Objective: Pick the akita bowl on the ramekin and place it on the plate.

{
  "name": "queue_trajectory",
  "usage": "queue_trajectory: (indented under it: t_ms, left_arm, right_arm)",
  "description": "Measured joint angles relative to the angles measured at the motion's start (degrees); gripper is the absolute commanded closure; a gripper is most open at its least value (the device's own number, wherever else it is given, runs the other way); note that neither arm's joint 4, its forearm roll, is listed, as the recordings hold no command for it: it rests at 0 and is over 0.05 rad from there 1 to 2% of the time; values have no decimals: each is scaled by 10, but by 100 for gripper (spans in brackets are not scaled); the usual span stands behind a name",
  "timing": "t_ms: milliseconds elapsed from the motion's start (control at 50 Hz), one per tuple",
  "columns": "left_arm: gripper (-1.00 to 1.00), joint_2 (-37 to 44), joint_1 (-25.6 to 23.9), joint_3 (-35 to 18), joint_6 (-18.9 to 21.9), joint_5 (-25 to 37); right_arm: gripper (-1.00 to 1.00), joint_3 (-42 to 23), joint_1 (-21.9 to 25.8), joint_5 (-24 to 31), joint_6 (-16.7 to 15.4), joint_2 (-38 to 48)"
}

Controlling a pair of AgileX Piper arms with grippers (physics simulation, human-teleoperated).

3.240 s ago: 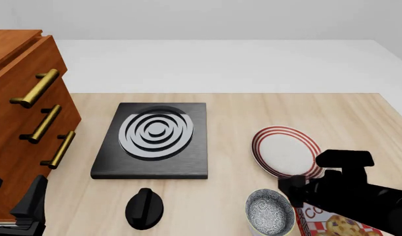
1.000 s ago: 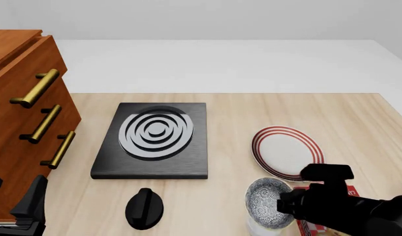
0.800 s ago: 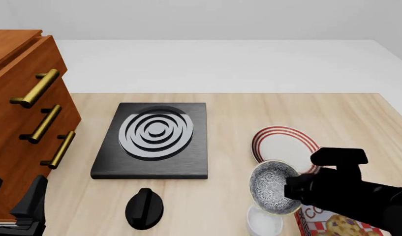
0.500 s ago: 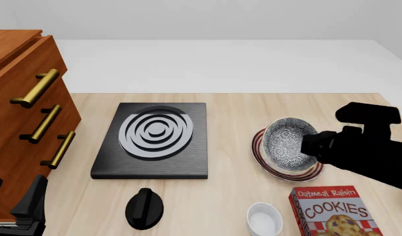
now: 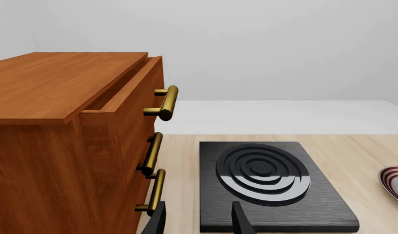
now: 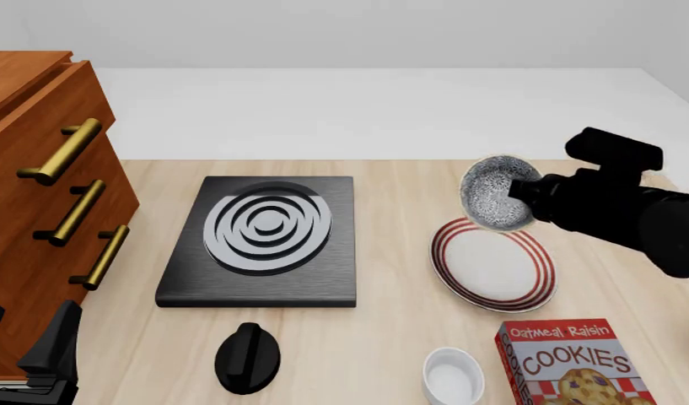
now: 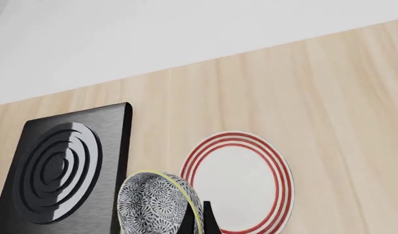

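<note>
the right hand (image 6: 522,192) is clamped on the rim of the akita bowl (image 6: 497,194), its two fingers nearly together with the rim between them; in the right wrist view the fingertips (image 7: 204,220) pinch the bowl's edge. the bowl is lifted clear of the desk and tipped steeply on its side, so its speckled inside faces the front camera. in the front view it hangs over the 12 o'clock edge of the plate (image 6: 492,264), apart from it.

the left hand (image 5: 197,222) hangs low at the near left corner of the desk, its fingers parted with nothing between them, touching nothing.

the desk (image 6: 401,186) is pale wood, with a white floor and a plain grey wall behind it. the plate lies flat and bare. at about 7 o'clock from the plate, near the front edge, stands the ramekin (image 6: 452,377), upright with nothing in it. just beside it at 3 o'clock lies a cookie box (image 6: 572,363). at 9 o'clock from the plate sits a black stove (image 6: 263,240) with grey rings, and at 6 o'clock from the stove a black knob (image 6: 247,357). a wooden drawer unit (image 6: 40,211) with brass handles stands at the left edge, its top drawer slightly open.

the cookie box is cut off by the bottom of the front view, and the right arm hides the desk behind it. the left wrist view catches only a sliver of the plate.
</note>
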Motion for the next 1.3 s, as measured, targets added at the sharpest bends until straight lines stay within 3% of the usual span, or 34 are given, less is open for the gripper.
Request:
queue_trajectory:
  t_ms: [580, 1300]
  left_arm:
    - [-100, 0, 0, 0, 0, 0]
    - [-100, 0, 0, 0, 0, 0]
  right_arm:
    - [100, 20, -31, -139, 66, 187]
    - [100, 44, -57, -214, 94, 276]
